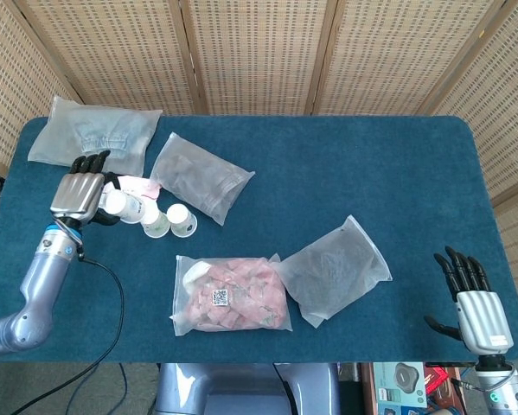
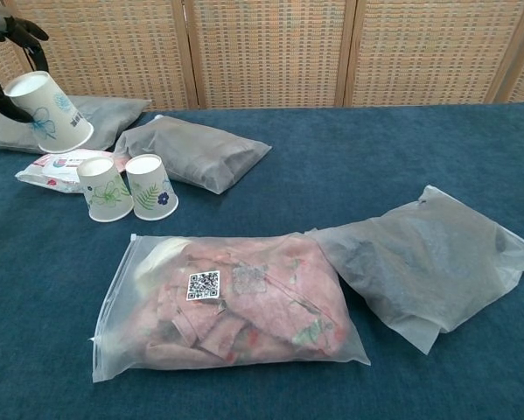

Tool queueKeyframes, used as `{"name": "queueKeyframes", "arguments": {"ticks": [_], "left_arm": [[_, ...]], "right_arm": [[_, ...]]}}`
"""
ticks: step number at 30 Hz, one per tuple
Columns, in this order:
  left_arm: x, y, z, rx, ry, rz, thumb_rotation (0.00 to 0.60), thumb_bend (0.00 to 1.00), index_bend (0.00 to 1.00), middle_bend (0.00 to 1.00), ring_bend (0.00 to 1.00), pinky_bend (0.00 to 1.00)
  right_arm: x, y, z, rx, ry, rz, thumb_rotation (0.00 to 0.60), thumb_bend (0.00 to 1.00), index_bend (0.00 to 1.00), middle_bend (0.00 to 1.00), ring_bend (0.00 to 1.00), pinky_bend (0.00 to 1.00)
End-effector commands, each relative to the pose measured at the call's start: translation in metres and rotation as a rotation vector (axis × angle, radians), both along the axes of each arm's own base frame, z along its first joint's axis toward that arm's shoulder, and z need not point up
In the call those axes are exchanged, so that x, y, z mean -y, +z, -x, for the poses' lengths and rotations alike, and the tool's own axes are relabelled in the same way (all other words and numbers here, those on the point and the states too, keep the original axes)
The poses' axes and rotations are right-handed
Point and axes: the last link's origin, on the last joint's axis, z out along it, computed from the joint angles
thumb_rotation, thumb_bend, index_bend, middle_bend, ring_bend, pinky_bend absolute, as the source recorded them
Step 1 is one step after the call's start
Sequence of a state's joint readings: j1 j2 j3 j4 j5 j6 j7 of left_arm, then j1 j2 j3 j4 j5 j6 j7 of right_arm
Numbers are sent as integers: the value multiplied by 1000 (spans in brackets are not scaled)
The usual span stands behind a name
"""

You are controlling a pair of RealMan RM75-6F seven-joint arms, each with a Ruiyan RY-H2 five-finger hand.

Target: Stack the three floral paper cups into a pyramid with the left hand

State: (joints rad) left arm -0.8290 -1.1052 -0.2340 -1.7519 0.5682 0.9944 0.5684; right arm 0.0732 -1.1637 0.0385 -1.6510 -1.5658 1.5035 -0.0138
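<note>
Blue table [image 1: 345, 164] under bags [image 1: 231, 294], cups [image 1: 168, 220]

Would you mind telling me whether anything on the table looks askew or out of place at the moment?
Only the cup in the left hand: it is off the table and tilted. The two other cups stand upside down side by side, close beside the pink packet. No spill or damage shows.

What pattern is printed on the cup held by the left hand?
Blue flower and teal leaves on white, on the held cup; clearest in chest view.

Place: my staged test room, not a home.
Signs: woven screen [image 1: 259, 52] behind my blue table [image 1: 371, 164]; bagged clothes [image 2: 235, 306].
</note>
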Motion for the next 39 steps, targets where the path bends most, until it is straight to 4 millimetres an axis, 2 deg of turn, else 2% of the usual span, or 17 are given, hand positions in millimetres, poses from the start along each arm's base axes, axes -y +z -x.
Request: {"name": "queueKeyframes", "arguments": {"ticks": [1,4,8,28,32,37,39], "left_arm": [[-5,-16,-14,2,4,26,600,189,444,0,0,0],[-9,-30,-21,-6,10,46,600,189,444,0,0,0],[-13,-37,-25,-21,22,50,600,189,444,0,0,0],[-25,-55,-34,-17,51,60,600,188,441,0,0,0],[-25,-59,-34,-21,52,61,600,189,355,0,0,0],[-24,-62,-34,-26,55,67,600,188,297,0,0,0],[-23,-60,-32,-27,57,65,600,188,237,0,0,0]], "right_arm": [[0,2,0,4,0,4,600,94,0,0,0,0],[1,4,2,12,-5,10,600,93,0,0,0,0],[1,5,3,16,-8,8,600,94,0,0,0,0],[3,5,5,19,-15,6,600,94,0,0,0,0],[3,5,6,19,-16,5,600,93,0,0,0,0],[3,5,6,19,-16,8,600,93,0,0,0,0],[3,5,6,21,-18,11,600,93,0,0,0,0]]}}
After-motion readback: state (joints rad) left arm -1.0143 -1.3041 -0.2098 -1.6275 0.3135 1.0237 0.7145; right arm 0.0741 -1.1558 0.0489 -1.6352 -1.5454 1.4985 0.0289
